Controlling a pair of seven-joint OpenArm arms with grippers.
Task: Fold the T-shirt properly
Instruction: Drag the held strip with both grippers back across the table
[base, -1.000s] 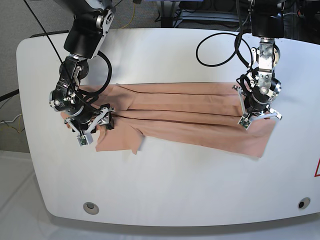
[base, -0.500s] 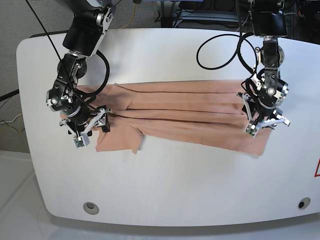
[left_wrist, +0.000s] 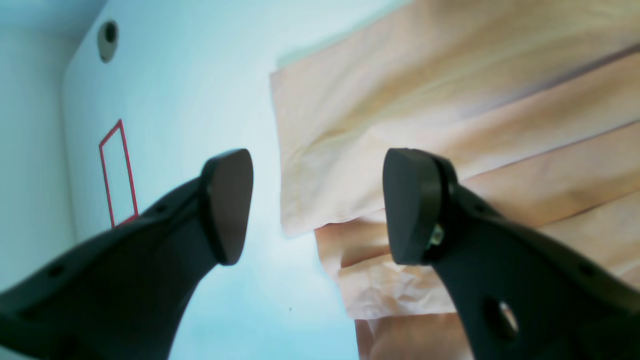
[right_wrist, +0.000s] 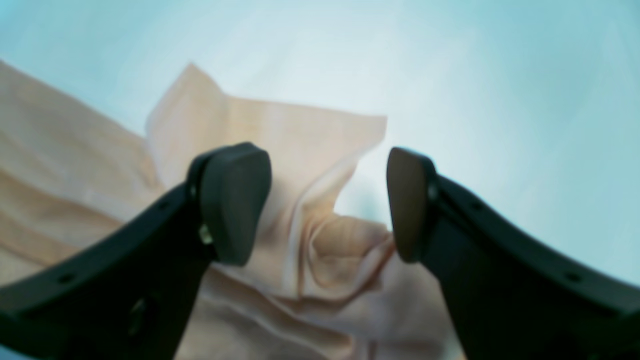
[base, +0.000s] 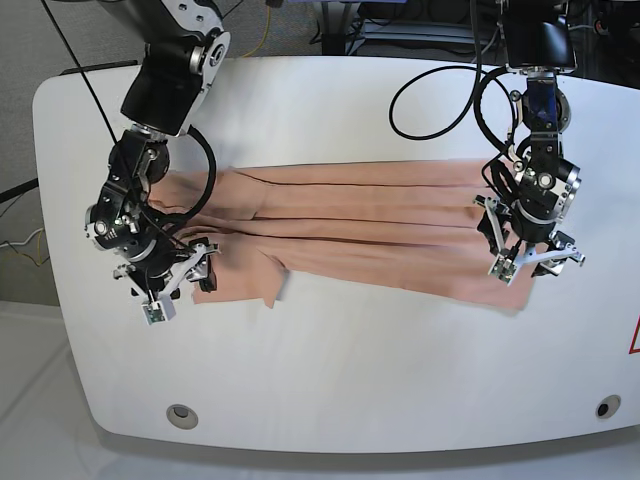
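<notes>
The peach T-shirt (base: 370, 225) lies across the white table (base: 330, 370) as a long band folded lengthwise, with a sleeve flap sticking out at its front left. My left gripper (base: 537, 263) hovers open over the shirt's right end. In the left wrist view, the left gripper (left_wrist: 320, 205) has nothing between its fingers, and the layered T-shirt (left_wrist: 450, 100) edge lies just below. My right gripper (base: 178, 283) stands open at the band's left end. In the right wrist view, the right gripper (right_wrist: 320, 202) is over a crumpled T-shirt (right_wrist: 280, 135) corner and holds nothing.
A red outlined marking (left_wrist: 117, 175) sits on the table right of the shirt's end, near the edge. Two round holes (base: 181, 413) (base: 607, 406) lie along the front edge. A black cable loop (base: 440, 100) hangs behind the left arm.
My left gripper has opened, let go of the shirt's right end and shifted toward the front edge. My right gripper, open throughout, has slid off the shirt's left end toward the front left.
</notes>
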